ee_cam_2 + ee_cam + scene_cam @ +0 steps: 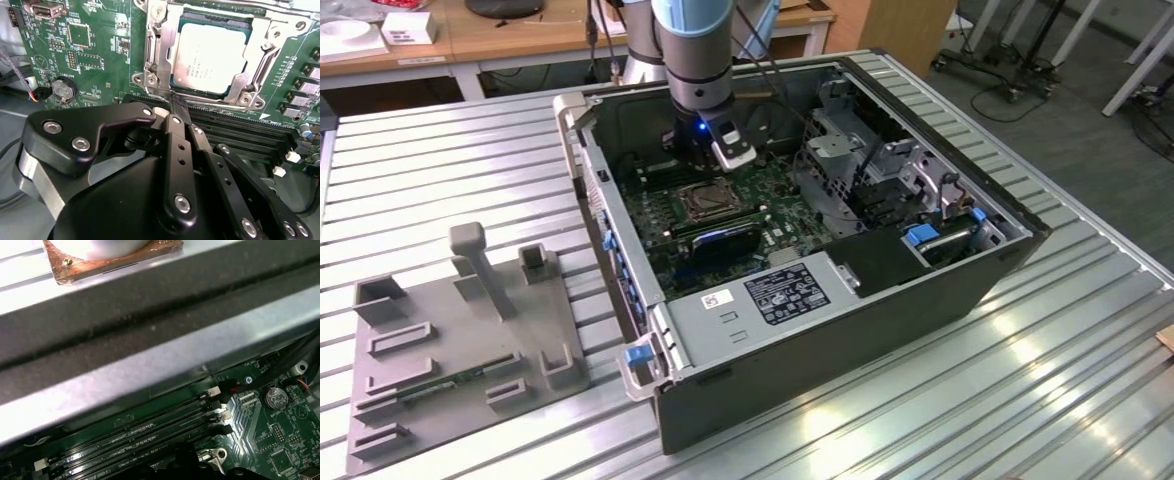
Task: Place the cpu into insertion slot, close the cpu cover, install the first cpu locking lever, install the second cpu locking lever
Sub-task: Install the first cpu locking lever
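The arm's gripper [710,158] hung inside the open computer case [881,330], low over the green motherboard [781,215] and just beside the insertion slot [704,203], on the slot's far side in the exterior view. The case lay on its side on a ribbed metal table [440,170]. A grey fixture plate [460,350] with upright blocks rested on the table close beside the case, toward the exterior view's left.

In the second wrist view the cpu [210,59] sat in the insertion slot [155,50], its dull silver top facing up. The cpu cover [260,47], a silvery frame with a cut-out middle, lay flat around the chip's edges. The black fingers [176,150] of the gripper [176,107] were drawn together, their tips meeting with nothing seen between them. The tips stood just short of the cover's near edge, over the long black memory slots [240,131] that ran between the gripper and the socket. Whether the tips touched the board could not be told. A round coin battery [63,88] sat on the board to one side of the socket, well apart from the cpu.

In the first wrist view the case's grey wall [150,325] crossed the frame above the memory slots [150,435] and the coin battery [275,397].
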`<state>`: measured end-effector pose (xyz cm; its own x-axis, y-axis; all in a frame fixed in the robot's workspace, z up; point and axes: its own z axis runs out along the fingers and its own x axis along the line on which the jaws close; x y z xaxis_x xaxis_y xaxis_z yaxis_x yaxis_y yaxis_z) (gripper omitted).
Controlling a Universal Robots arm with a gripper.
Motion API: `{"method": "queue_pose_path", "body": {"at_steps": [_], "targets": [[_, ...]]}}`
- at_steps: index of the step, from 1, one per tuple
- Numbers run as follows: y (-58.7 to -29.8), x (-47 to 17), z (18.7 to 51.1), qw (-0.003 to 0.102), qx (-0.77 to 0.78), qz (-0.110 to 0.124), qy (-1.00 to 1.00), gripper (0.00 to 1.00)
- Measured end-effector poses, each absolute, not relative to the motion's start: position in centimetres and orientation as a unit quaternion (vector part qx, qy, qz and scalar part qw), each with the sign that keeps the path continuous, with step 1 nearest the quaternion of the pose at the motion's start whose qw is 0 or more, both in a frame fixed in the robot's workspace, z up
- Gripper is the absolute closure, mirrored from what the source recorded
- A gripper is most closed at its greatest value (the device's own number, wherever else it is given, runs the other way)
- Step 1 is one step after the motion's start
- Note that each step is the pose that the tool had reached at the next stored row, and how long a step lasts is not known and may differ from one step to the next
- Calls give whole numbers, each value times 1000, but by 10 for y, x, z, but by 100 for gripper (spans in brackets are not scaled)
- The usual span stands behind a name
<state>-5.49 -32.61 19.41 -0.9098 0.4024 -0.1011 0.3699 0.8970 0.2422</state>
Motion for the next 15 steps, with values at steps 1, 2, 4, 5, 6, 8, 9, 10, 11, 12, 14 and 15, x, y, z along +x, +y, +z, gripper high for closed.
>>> {"method": "queue_pose_path", "body": {"at_steps": [1,2,4,5,6,8,9,10,11,12,14,15], "targets": [[-326,-55,194,74,199,109,971,89],[-326,-55,193,75,199,109,971,89],[-326,-55,193,75,200,109,971,89],[-326,-55,192,75,200,109,971,89],[-326,-55,192,75,200,109,971,89],[-326,-55,191,75,200,109,971,89],[-326,-55,191,75,200,109,971,89],[-326,-55,190,75,200,110,971,89],[-326,-55,190,75,200,110,971,89],[-326,-55,190,75,200,109,971,89],[-326,-55,190,75,200,109,971,89],[-326,-55,190,75,200,109,971,89]]}}
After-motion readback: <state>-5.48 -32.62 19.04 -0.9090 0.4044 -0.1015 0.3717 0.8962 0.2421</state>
